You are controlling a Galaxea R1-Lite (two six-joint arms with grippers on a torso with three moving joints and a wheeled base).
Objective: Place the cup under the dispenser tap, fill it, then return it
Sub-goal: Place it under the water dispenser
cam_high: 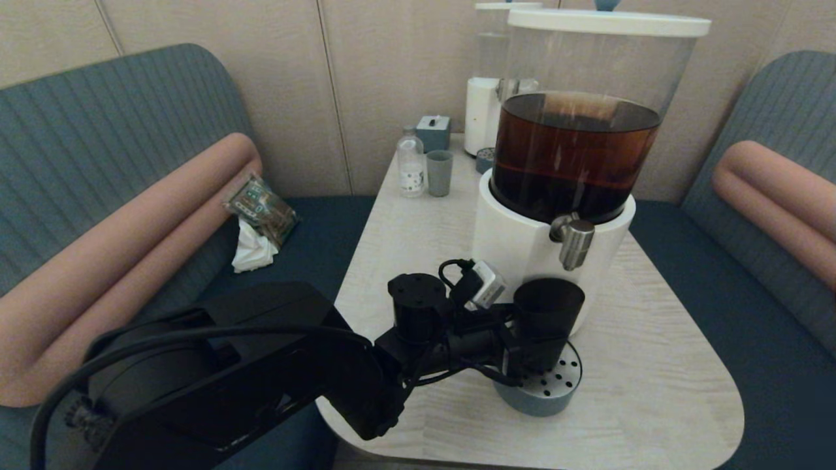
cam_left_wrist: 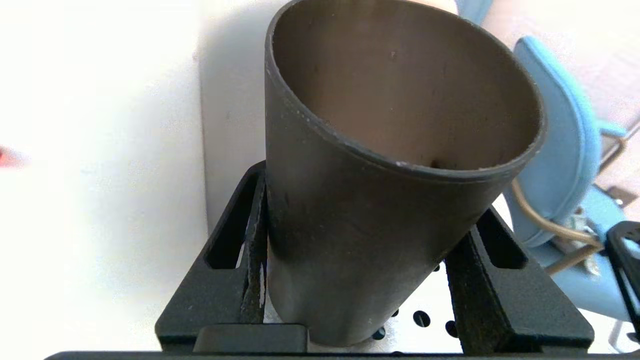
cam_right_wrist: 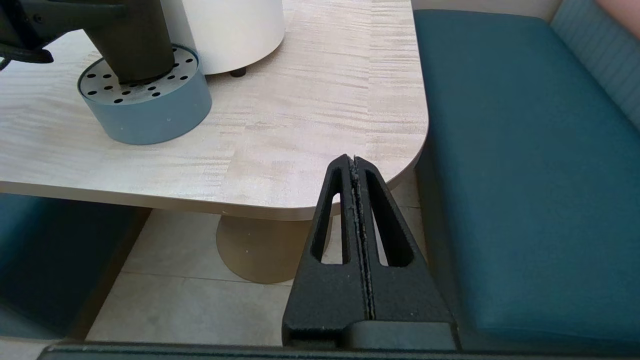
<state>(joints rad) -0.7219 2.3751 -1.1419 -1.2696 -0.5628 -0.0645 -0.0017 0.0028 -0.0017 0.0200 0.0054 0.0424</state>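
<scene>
The cup [cam_high: 547, 307], a dark smoky tumbler, stands on the perforated grey-blue drip tray [cam_high: 562, 388] against the big dispenser's white base [cam_high: 516, 241]. The dispenser tap [cam_high: 575, 241], a steel spigot, hangs just above the cup's rim, slightly to its right. No stream runs from it. My left gripper [cam_high: 530, 349] reaches in from the left and is shut on the cup's lower body. In the left wrist view the cup [cam_left_wrist: 380, 225] fills the space between both fingers [cam_left_wrist: 255, 235], and its inside looks empty. My right gripper [cam_right_wrist: 354, 161] is shut on nothing, off the table's near right corner.
The tank [cam_high: 575, 150] holds brown liquid. At the table's far end stand a small grey-green cup [cam_high: 439, 173], a clear bottle [cam_high: 411, 163], a blue box [cam_high: 434, 132] and a smaller dispenser [cam_high: 486, 111]. A snack packet [cam_high: 261, 209] and tissue lie on the left bench.
</scene>
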